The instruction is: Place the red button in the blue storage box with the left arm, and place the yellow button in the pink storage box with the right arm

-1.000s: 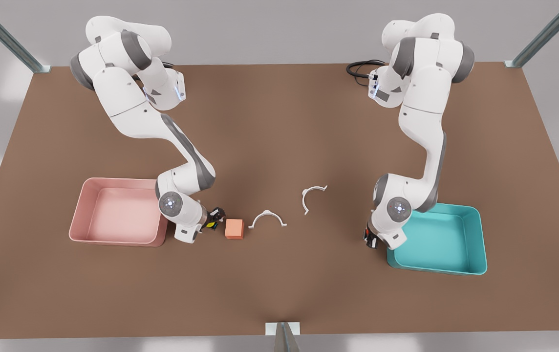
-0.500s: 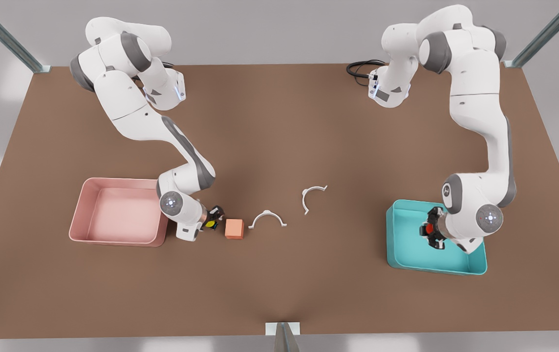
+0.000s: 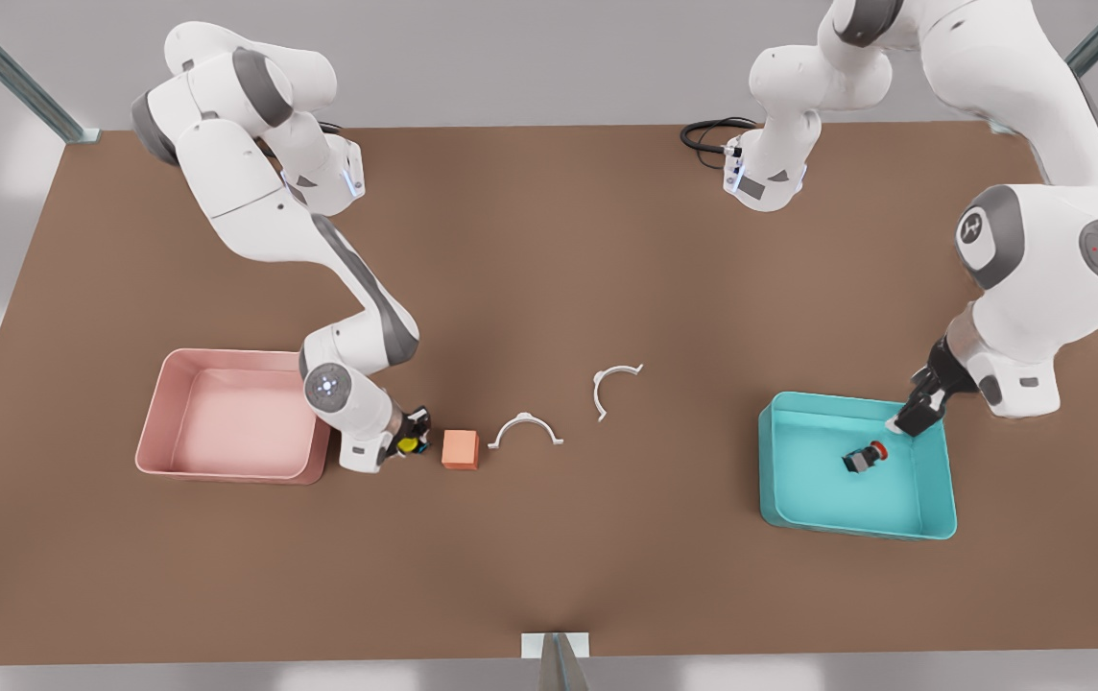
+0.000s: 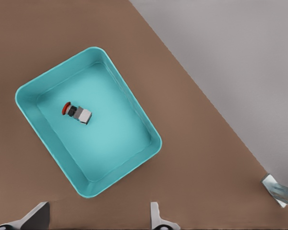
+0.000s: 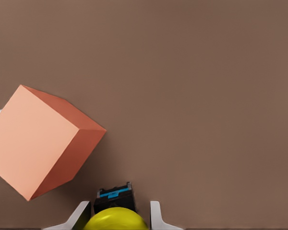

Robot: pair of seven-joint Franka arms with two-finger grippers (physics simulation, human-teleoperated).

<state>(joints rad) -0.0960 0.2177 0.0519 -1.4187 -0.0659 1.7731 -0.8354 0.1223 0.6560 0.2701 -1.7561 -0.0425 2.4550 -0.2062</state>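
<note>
On the front view's left side of the brown desk (image 3: 549, 269) sits the shallow pale pink plastic storage box (image 3: 175, 461), nothing inside it. Just beside its right wall, the right hand (image 3: 412, 434) is low at the desk, clenched on the tiny yellow-capped push button (image 3: 407, 444). A salmon-orange cube (image 3: 461, 449) stands close to the right of it, apart. Two white curved clips (image 3: 525, 428) lie near mid-desk. Farther right, the shallow teal-blue plastic storage box (image 3: 933, 485) holds the tiny red-capped push button (image 3: 864, 457), lying on its side. Above the box's far right corner, the left hand (image 3: 916, 419) is raised, fingers spread, released.
</note>
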